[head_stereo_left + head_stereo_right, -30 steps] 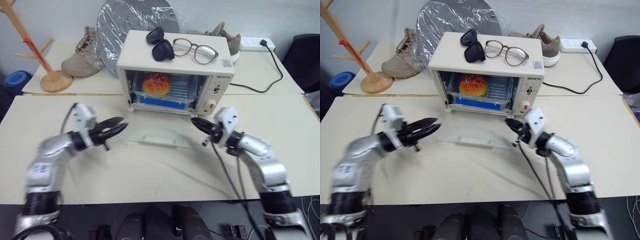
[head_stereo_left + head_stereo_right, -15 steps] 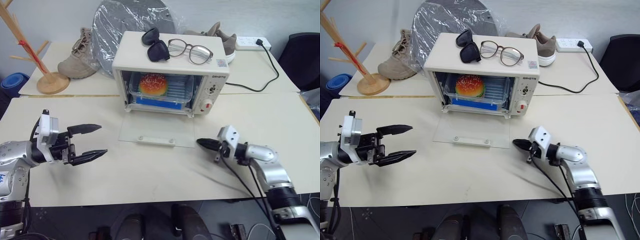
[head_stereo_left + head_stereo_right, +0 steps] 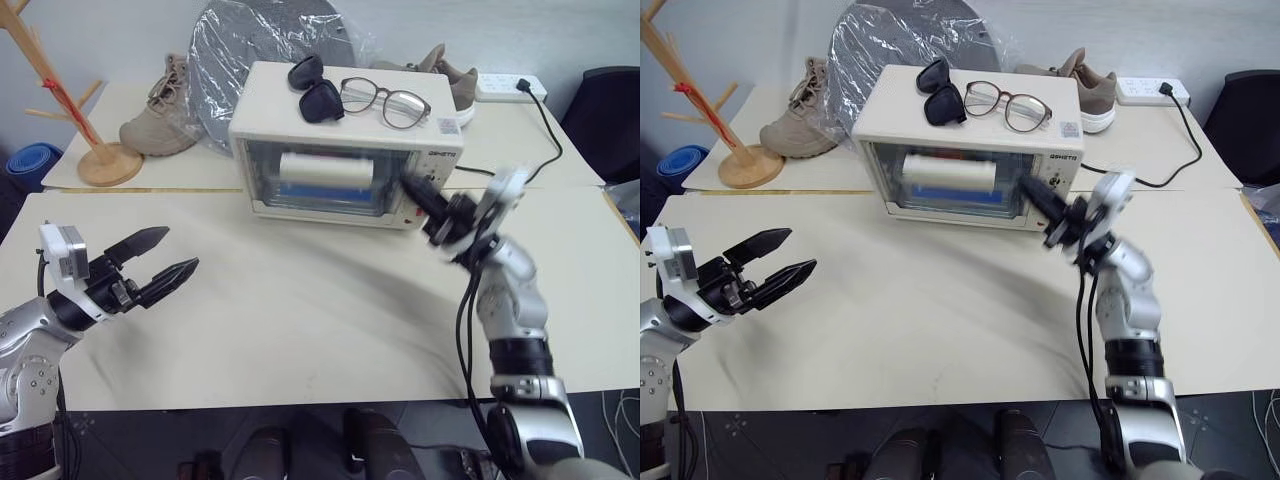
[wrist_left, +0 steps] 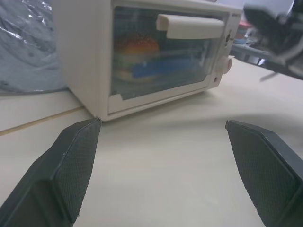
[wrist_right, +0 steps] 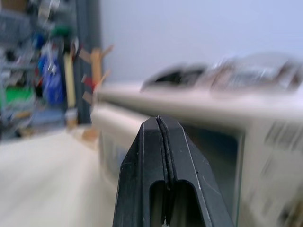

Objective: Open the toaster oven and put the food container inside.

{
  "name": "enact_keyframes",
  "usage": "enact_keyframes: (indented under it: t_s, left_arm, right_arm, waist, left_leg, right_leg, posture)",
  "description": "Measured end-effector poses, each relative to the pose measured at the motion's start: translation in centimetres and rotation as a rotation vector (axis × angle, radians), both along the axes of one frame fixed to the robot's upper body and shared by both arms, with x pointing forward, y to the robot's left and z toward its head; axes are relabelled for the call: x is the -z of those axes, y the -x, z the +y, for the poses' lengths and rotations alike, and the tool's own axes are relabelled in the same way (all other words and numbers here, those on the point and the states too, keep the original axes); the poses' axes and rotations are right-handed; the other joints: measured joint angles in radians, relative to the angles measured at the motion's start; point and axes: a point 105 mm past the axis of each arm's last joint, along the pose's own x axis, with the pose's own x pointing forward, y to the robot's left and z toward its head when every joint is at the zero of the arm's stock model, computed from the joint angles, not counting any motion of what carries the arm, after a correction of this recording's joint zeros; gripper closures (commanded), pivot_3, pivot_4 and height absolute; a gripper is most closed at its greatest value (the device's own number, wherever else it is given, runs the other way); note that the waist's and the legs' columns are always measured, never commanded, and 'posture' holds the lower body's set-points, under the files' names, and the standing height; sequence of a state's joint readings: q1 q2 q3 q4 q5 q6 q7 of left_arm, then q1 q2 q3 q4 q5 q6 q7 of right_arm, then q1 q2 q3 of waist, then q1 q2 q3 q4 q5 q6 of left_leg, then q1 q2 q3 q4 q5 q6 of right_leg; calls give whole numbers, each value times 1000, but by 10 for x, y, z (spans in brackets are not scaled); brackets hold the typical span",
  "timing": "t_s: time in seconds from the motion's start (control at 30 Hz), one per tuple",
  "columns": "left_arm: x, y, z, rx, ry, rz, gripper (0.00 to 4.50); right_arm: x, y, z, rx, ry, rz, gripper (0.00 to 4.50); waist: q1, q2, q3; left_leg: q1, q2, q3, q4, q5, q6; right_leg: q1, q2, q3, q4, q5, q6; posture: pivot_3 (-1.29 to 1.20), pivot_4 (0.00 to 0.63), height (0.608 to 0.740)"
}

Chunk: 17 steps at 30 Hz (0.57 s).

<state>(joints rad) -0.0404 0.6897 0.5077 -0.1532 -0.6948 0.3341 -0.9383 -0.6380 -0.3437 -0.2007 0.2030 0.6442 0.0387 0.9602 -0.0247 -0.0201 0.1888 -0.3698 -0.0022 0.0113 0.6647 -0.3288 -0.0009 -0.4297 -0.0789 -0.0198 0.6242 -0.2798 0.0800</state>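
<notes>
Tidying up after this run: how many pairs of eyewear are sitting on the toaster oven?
2. Dark sunglasses lie on the toaster oven top toward its left; clear-lens glasses lie beside them, toward its right. None looks hidden.

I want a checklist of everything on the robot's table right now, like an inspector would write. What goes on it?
Surface: pale table, bare in front of the oven.
Job's things: toaster oven with its glass door up and shut; food container inside, burger visible through the glass.
Clutter: sunglasses and clear glasses on the oven's top; boots and a plastic-wrapped grey disc behind; wooden rack at the far left.
Grippers: left gripper open, holding nothing, apart from the oven; right gripper shut, holding nothing, at the oven's right front.
Cables: black cord running to a white power strip.
Surroundings: blue object beyond the table; dark chair at right.
</notes>
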Motion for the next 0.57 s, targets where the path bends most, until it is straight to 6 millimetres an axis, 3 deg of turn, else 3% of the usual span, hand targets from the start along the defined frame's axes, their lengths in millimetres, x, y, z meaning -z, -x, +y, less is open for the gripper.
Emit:
enact_keyframes:
  t_s: [0.1, 0.23, 0.47, 0.57]
  left_arm:
    - [18, 8, 11, -28, -131, 7, 0]
    - [52, 25, 26, -67, -253, 89, 0]
    - [60, 38, 22, -77, -318, 78, 0]
    - [62, 39, 20, -92, -314, 72, 0]
  right_arm:
    - [26, 12, -7, -65, 158, 61, 3683]
    - [76, 41, -26, -136, 450, 126, 2349]
    - [109, 72, -45, -206, 622, 124, 19]
    - [121, 81, -51, -216, 648, 144, 19]
  waist:
    - [2, 0, 0]
    - [0, 1, 0]
    - [-3, 1, 0]
    - [-1, 1, 0]
  left_leg:
    - [-1, -1, 1, 0, -1, 2]
    - [-2, -1, 4, 0, -3, 5]
    - [5, 0, 4, 0, -5, 8]
    - [5, 0, 4, 0, -4, 7]
  right_leg:
    - [0, -1, 0, -4, 0, 0]
    - [1, -1, 1, -6, 0, 1]
    - [2, -2, 2, -4, 0, 0]
    - [2, -1, 2, -3, 0, 0]
  posture:
    - [0, 150, 740]
    - [0, 150, 740]
    - [0, 150, 740]
    - [0, 150, 740]
